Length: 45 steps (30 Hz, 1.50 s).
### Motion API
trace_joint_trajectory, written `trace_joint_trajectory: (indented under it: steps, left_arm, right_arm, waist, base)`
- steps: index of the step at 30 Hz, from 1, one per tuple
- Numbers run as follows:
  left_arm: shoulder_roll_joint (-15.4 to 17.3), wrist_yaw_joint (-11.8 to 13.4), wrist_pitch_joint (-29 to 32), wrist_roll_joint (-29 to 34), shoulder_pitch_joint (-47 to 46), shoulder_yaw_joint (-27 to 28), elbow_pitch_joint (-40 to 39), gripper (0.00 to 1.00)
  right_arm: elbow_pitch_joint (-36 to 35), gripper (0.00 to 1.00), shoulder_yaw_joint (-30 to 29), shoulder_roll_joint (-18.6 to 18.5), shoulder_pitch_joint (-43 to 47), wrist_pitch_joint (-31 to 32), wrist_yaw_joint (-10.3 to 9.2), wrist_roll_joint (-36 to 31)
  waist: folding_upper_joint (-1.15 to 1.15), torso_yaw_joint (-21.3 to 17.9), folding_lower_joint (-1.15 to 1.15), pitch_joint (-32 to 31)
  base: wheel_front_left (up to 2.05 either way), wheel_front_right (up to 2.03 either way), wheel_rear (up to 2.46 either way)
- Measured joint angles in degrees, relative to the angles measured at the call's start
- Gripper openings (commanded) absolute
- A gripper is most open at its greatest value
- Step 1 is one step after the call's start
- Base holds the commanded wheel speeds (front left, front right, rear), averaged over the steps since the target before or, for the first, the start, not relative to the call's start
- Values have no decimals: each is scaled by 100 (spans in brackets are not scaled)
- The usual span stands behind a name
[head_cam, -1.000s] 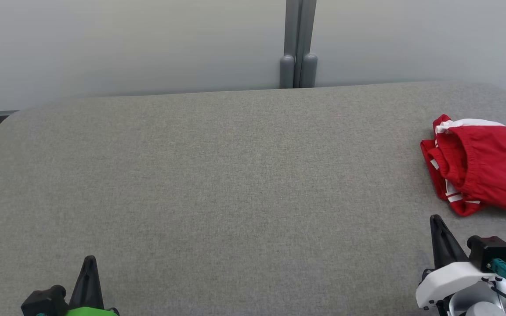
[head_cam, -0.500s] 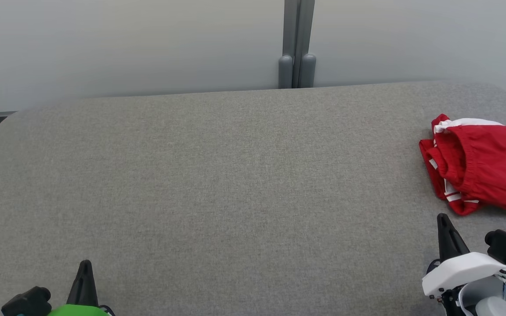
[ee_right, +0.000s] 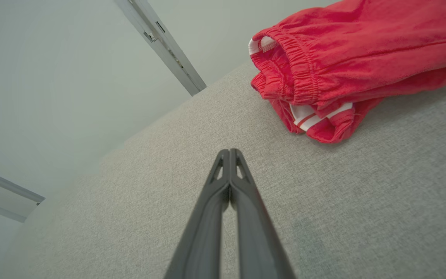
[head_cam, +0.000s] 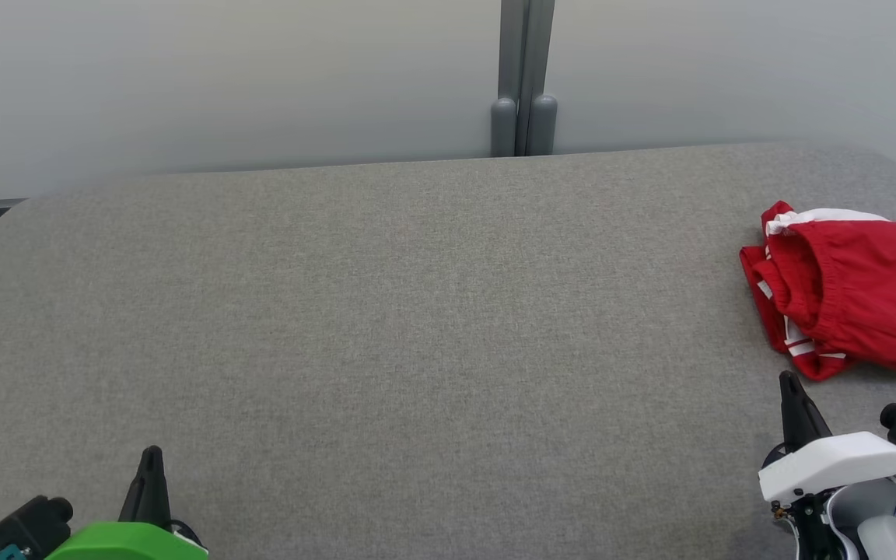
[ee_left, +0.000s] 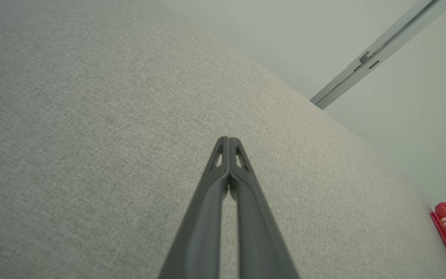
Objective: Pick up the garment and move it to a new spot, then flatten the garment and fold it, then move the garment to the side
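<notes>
My right claw (head_cam: 789,381), pressed together, sits nearest the red shorts (head_cam: 856,288), which lie at its one o'clock.

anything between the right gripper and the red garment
Nothing visible does. Bare grey tabletop lies between the right gripper and the red garment, which sits ahead of its shut fingers, untouched.

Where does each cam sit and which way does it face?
Head view: on the head, facing forward and down across the table; left gripper lower left, right gripper lower right.
Left wrist view: left wrist, along the shut left gripper across the table.
Right wrist view: right wrist, along the shut right gripper toward the garment.
Shared: all three show the garment.
</notes>
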Motion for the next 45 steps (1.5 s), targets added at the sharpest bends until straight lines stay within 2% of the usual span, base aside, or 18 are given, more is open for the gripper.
trace_joint_trajectory:
  steps: [45]
  left_arm:
    - [-111,-454,831,-3171,-608,422,136,0]
  right_arm:
    - [-89,0,-832,343,-369,893,492,3463]
  waist:
    - [0,-76,0,0]
  base:
    - [0,0,0]
